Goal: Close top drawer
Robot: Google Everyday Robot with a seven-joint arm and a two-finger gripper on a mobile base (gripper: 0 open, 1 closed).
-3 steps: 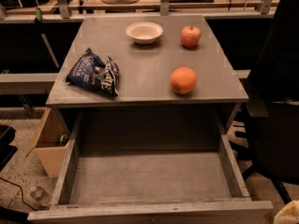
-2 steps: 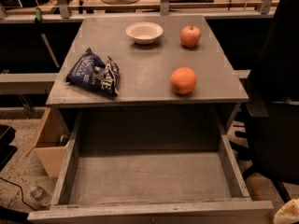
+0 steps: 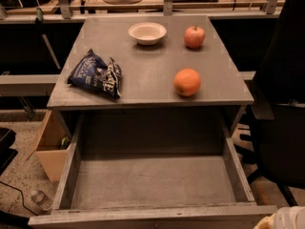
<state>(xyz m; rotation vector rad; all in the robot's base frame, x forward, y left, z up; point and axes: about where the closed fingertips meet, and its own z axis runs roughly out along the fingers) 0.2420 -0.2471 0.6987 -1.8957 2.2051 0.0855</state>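
Observation:
The top drawer (image 3: 152, 182) stands pulled far out from under the gray tabletop (image 3: 147, 56). Its gray box interior is bare. Only the top edge of its front panel (image 3: 152, 216) shows along the bottom of the view, and the knob is hidden. A small pale part of my gripper (image 3: 286, 218) shows at the bottom right corner, overlapping the drawer's front right end.
On the tabletop lie a dark blue chip bag (image 3: 95, 74), a white bowl (image 3: 147, 32), a red apple (image 3: 194, 36) and an orange (image 3: 187, 82). A black chair (image 3: 281, 104) stands close on the right. A cardboard box (image 3: 50, 144) and a bottle (image 3: 38, 199) are on the floor at left.

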